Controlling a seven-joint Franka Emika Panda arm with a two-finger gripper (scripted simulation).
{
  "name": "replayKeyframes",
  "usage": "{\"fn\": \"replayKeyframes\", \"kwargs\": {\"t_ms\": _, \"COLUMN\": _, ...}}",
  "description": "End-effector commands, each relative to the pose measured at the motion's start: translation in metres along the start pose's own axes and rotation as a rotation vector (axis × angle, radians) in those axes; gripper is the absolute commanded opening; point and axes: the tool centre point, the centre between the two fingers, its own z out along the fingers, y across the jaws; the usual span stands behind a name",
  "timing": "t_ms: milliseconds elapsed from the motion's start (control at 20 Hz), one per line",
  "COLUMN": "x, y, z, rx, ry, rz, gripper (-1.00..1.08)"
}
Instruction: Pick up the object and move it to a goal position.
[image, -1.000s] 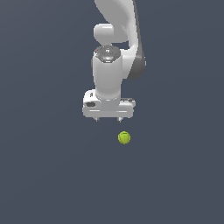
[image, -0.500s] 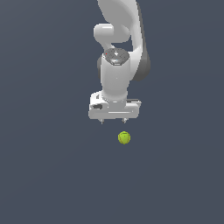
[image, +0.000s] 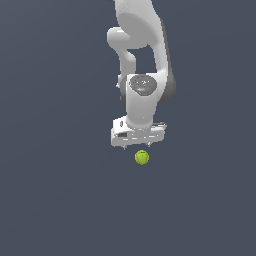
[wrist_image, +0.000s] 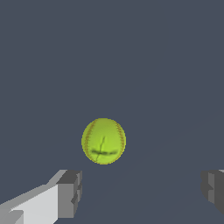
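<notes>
The object is a small yellow-green ball with faint seam lines, lying on the dark grey floor. My white gripper hangs just above it, its hand nearly touching the ball's top in the exterior view. In the wrist view the ball sits between and a little ahead of my two grey fingertips, which stand wide apart. The gripper is open and holds nothing.
A plain dark grey surface spreads all around. The white arm rises above the gripper toward the top of the exterior view.
The gripper has moved toward the exterior view's right and down, from up-left of the ball to directly over it. The ball has not moved.
</notes>
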Motion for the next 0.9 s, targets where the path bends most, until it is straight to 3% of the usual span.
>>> {"fn": "replayKeyframes", "kwargs": {"t_ms": 0, "x": 0.002, "y": -0.011, "z": 0.017, "rx": 0.005, "ry": -0.01, "rz": -0.036, "gripper": 1.0}}
{"fn": "replayKeyframes", "kwargs": {"t_ms": 350, "x": 0.005, "y": -0.029, "z": 0.044, "rx": 0.014, "ry": -0.024, "rz": -0.093, "gripper": 1.0}}
{"fn": "replayKeyframes", "kwargs": {"t_ms": 850, "x": 0.004, "y": -0.031, "z": 0.06, "rx": 0.015, "ry": -0.026, "rz": -0.096, "gripper": 1.0}}
